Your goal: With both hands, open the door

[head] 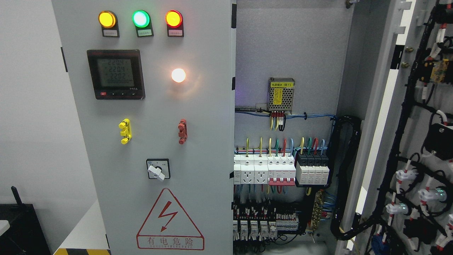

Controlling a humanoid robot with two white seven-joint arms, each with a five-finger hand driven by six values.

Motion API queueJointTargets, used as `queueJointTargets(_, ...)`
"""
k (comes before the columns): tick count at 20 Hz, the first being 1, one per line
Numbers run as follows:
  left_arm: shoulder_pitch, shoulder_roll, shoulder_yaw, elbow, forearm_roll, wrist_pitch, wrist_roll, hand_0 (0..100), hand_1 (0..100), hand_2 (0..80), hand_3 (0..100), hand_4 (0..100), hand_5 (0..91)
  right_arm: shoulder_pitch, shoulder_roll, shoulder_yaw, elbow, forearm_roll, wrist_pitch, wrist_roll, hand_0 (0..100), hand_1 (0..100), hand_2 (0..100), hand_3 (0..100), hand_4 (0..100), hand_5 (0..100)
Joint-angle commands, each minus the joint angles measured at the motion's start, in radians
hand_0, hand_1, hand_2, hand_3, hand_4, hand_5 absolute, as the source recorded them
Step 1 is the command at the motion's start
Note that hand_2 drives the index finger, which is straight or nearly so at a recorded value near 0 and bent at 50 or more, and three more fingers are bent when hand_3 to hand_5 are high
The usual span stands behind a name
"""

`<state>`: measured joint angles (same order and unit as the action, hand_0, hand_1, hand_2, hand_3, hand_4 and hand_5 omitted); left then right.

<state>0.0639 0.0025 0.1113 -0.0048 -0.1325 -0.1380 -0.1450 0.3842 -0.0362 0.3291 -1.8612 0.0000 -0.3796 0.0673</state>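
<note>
Neither robot hand shows in the head view, so the fingers' state cannot be told, while the electrical cabinet's right door (417, 141) stands swung wide open at right, baring breakers (281, 171) beside the closed left door (152, 141).

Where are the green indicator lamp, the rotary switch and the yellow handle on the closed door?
green indicator lamp (141, 18), head view, centre of its lit lens
rotary switch (156, 172), head view, its white knob
yellow handle (125, 131), head view, middle of its bar
</note>
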Motion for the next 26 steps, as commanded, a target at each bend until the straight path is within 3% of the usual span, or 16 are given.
queueJointTargets(1, -0.004, -0.035, -0.002, -0.027, 0.004, 0.0, -0.001, 12, 39, 0.0, 0, 0, 0.0, -0.235, 0.07, 0.016, -0.076, -0.012, 0.132, -0.007, 12, 39, 0, 0, 0, 0)
queueJointTargets(6, -0.004, -0.035, -0.002, -0.027, 0.002, 0.0, -0.001, 12, 39, 0.0, 0, 0, 0.0, -0.369, 0.084, 0.015, -0.069, -0.015, 0.234, -0.009, 12, 39, 0, 0, 0, 0)
queueJointTargets(9, -0.004, -0.036, -0.002, -0.026, 0.002, 0.0, -0.001, 12, 39, 0.0, 0, 0, 0.0, -0.419, 0.085, 0.013, -0.067, -0.018, 0.297, -0.011, 12, 39, 0, 0, 0, 0)
queueJointTargets(13, -0.004, -0.036, -0.002, -0.026, 0.002, 0.0, -0.001, 12, 39, 0.0, 0, 0, 0.0, -0.488, 0.113, -0.012, -0.046, -0.018, 0.422, -0.012, 12, 39, 0, 0, 0, 0)
queueJointTargets(18, -0.004, -0.036, -0.002, -0.026, 0.004, 0.0, -0.001, 12, 39, 0.0, 0, 0, 0.0, -0.548, 0.128, -0.041, 0.019, -0.072, 0.51, -0.012, 12, 39, 0, 0, 0, 0)
queueJointTargets(20, -0.004, -0.036, -0.002, -0.026, 0.004, 0.0, -0.001, 12, 39, 0.0, 0, 0, 0.0, -0.568, 0.128, -0.058, 0.054, -0.116, 0.536, -0.012, 12, 39, 0, 0, 0, 0)
queueJointTargets(26, -0.004, -0.036, -0.002, -0.026, 0.002, 0.0, -0.002, 12, 39, 0.0, 0, 0, 0.0, -0.625, 0.125, -0.104, 0.183, -0.135, 0.533, -0.008, 12, 39, 0, 0, 0, 0)
